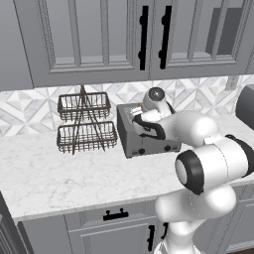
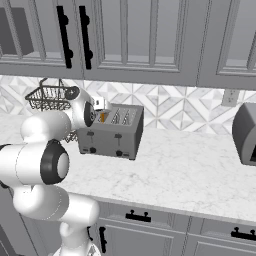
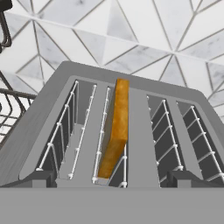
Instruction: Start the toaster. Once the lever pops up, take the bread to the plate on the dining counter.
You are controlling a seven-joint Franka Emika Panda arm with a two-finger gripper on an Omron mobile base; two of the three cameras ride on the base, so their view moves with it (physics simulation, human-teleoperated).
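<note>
Bread [image 3: 116, 131] sits upright in toaster [image 2: 111, 131] slot on desk [image 2: 190, 170], not gripped; pincer [image 3: 112, 183] hovers wide-spread directly above slots, nothing held; judged: pick-up & transfer to plate both outstanding.

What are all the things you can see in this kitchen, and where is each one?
toaster: one, grey metal with dark levers and knobs, on the counter by the tiled wall
bread: one slice, golden-orange, standing in the toaster's second slot from the left in the hand view
rack: one, dark wire, two tiers, on the counter left of the toaster
counter: one, white marble look, under the toaster and rack
cabinets: grey, black handles, above and below the counter
wall tiles: white and grey triangles, behind the counter
dark appliance: one, grey, right end of the counter
outlet: one, pale, on the tiles
arm: one, white with dark joints, reaching over the toaster
end effector: one, open, above the toaster slots
</note>
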